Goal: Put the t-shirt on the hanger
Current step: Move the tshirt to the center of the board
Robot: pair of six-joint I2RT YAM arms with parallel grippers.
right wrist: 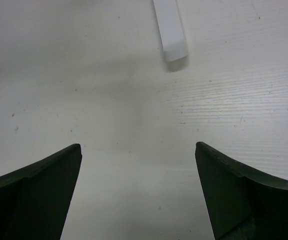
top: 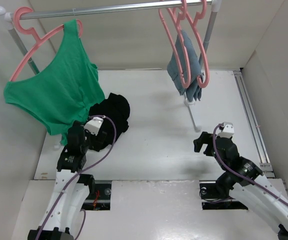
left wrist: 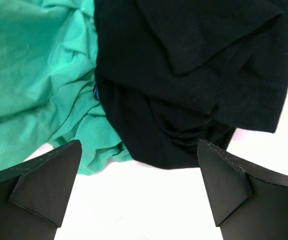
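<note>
Left end effector (left wrist: pixel 139 147) is spread wide open with nothing in it. Both fingers (left wrist: pixel 44 185) sit low over the white tabletop (top: pixel 154 145), and there's just bare surface between them.

The t-shirt (left wrist: pixel 194 75) is right ahead of that end effector, lying crumpled in a black heap on the tabletop. It's straight in front and off toward the right finger, close to the tips but not touching them. Ahead and to the left is the green tank top (left wrist: pixel 29 75), whose lower edge droops down against the t-shirt. A tiny blue bit shows where the two cloths meet. From the top view the green top hangs off its own pink hanger (top: pixel 31 37) at the left end of the rail (top: pixel 109 10).

Right end effector (right wrist: pixel 138 150) is also wide open and holding nothing, with only scuffed tabletop under it. Straight ahead of it, a bit off, is the white foot of the rack (right wrist: pixel 171 35). It's well apart from the t-shirt, which is way over on the far side by the other arm.

The hanger (top: pixel 203 62) is up on the rail, above and beyond the right end effector. It's bunched right against another pink hanger (top: pixel 170 35) with a blue-grey garment (top: pixel 179 65). Honestly, I can't tell which of the two frames carries that garment.
</note>
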